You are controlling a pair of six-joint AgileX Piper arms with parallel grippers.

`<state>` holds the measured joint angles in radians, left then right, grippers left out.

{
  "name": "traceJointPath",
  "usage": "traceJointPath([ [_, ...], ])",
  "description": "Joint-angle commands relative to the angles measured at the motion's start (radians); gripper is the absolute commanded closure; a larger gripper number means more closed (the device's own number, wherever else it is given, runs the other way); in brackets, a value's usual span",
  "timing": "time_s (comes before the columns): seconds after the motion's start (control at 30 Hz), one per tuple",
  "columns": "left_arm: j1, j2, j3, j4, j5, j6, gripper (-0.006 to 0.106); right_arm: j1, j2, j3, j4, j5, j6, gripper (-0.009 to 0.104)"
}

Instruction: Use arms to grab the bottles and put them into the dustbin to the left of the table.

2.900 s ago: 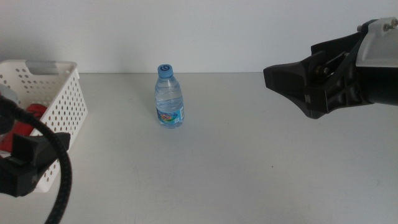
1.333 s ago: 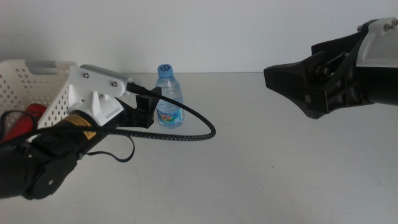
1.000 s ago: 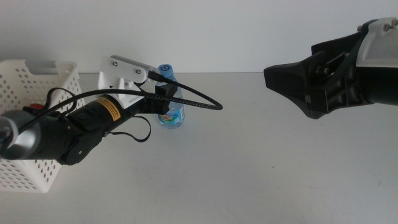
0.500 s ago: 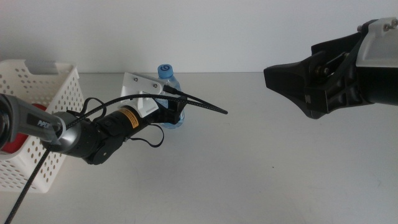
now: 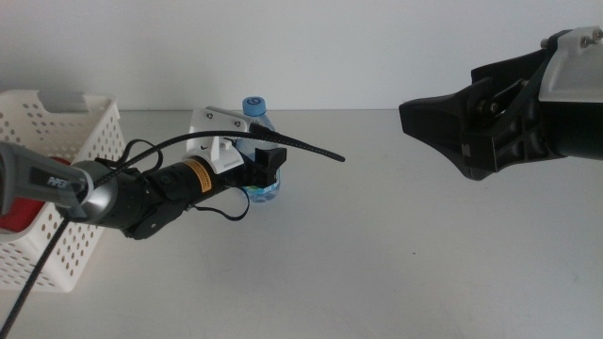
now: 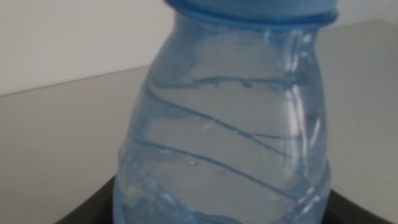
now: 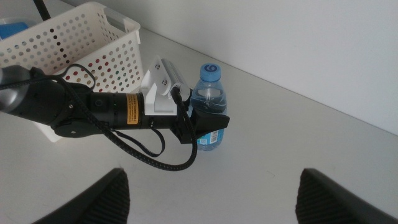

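Standing upright on the table [image 5: 396, 245], the water bottle [image 5: 261, 151] sits between the left pincer's [image 5: 268, 169] spread jaws.

clear blue water bottle [image 5: 258, 151] upright beside white dustbin [image 5: 66, 141].

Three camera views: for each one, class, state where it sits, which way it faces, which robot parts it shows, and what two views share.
Middle view: above the table, facing forward and down; left arm reaching the water bottle, right arm raised at right.
Left wrist view: on the left arm, pressed close to the bottle; its own gripper barely shows at the bottom edge.
Right wrist view: on the raised right arm, looking down; right gripper open, left gripper around the bottle.
Shared: bottle in all three; white dustbin in the middle and right wrist views.
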<state>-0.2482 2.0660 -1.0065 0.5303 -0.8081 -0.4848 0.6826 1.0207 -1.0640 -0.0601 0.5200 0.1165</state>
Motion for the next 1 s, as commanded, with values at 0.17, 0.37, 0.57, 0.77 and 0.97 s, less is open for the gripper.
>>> traceJointPath([
  [0.17, 0.000, -0.346, -0.020, 0.027, 0.207, -0.086, 0.102, -0.001, -0.017, -0.036, -0.013, -0.065, -0.006, 0.022],
  [0.37, 0.000, -0.567, -0.020, 0.032, 0.382, -0.196, 0.102, -0.001, -0.017, -0.036, -0.013, -0.065, -0.006, 0.022],
  [0.57, 0.001, -0.789, -0.033, 0.140, 0.720, -0.230, 0.102, -0.001, -0.017, -0.036, -0.013, -0.065, -0.006, 0.022],
  [0.77, 0.017, -0.878, -0.123, -0.136, 1.087, 0.206, 0.102, -0.001, -0.017, -0.036, -0.013, -0.065, -0.006, 0.022],
  [0.97, 0.246, -0.859, -0.304, -0.646, 1.319, 0.765, 0.102, -0.001, -0.017, -0.036, -0.013, -0.065, -0.007, 0.022],
])
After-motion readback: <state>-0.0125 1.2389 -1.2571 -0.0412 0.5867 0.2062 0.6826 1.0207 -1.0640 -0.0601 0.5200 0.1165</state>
